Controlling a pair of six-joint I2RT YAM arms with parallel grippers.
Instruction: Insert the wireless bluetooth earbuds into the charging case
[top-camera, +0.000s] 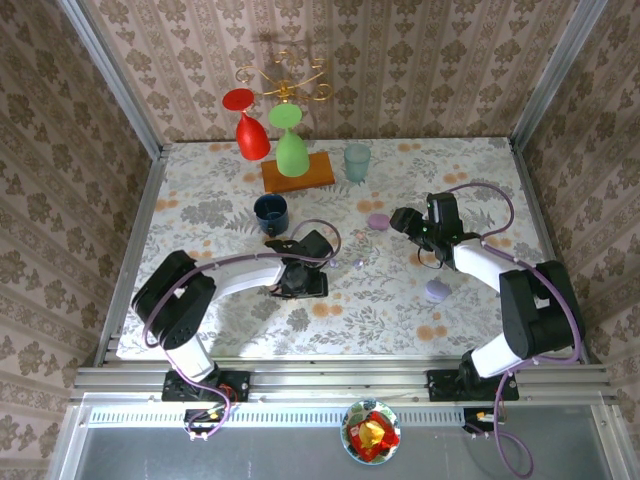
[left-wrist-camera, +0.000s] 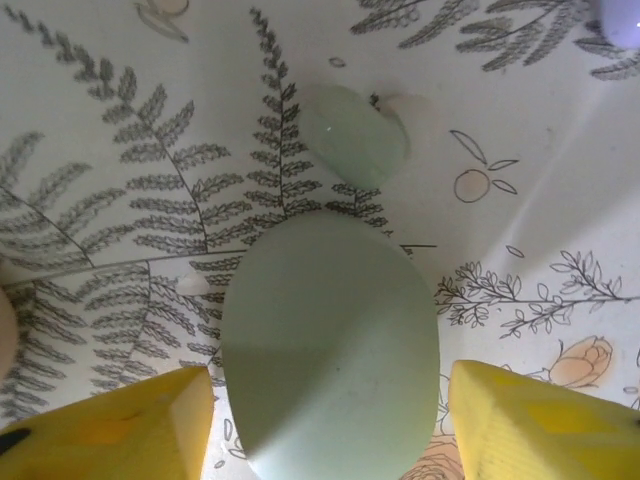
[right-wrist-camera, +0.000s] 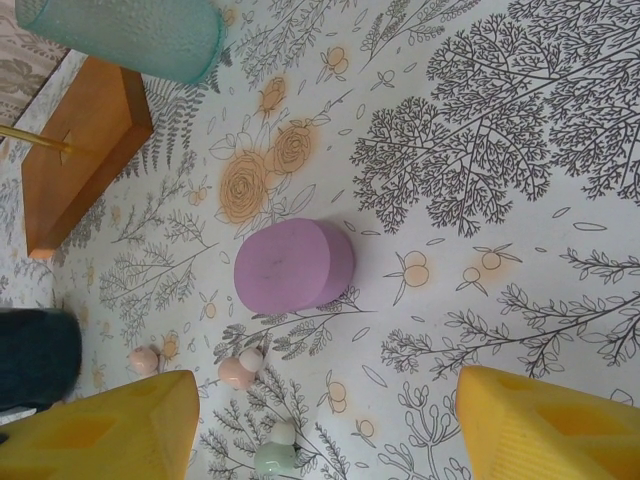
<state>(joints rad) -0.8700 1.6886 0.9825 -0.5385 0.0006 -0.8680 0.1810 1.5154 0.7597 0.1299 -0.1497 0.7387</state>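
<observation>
From the top camera I see the left hand (top-camera: 300, 278) low over the middle of the flowered tabletop (top-camera: 200, 180), just below the dark cup (top-camera: 271, 213). The right hand (top-camera: 405, 222) is further back on the right, just beside the purple case (top-camera: 378, 221). A lilac case (top-camera: 438, 290) lies apart, nearer to the right arm. At the back stand the wooden base (top-camera: 297, 172) and the teal glass (top-camera: 357, 160).

On the left wrist camera, the green case (left-wrist-camera: 330, 345) lies flat on the tabletop between the two yellow fingers (left-wrist-camera: 110, 425). They are very close to its sides, but I cannot tell if they press on it. Of the earbuds (left-wrist-camera: 192, 285), one whitish lies just left of the case. A smaller green piece (left-wrist-camera: 355, 133) lies behind the case.

On the right wrist camera, the right hand is wide open, with earbuds on the tabletop between its fingers (right-wrist-camera: 550, 425). The purple case (right-wrist-camera: 293, 265) lies ahead of it, closed and not touched. Several earbuds (right-wrist-camera: 237, 373), pinkish and whitish, lie on the tabletop near the left finger, between the purple case and the dark cup (right-wrist-camera: 35, 355).
</observation>
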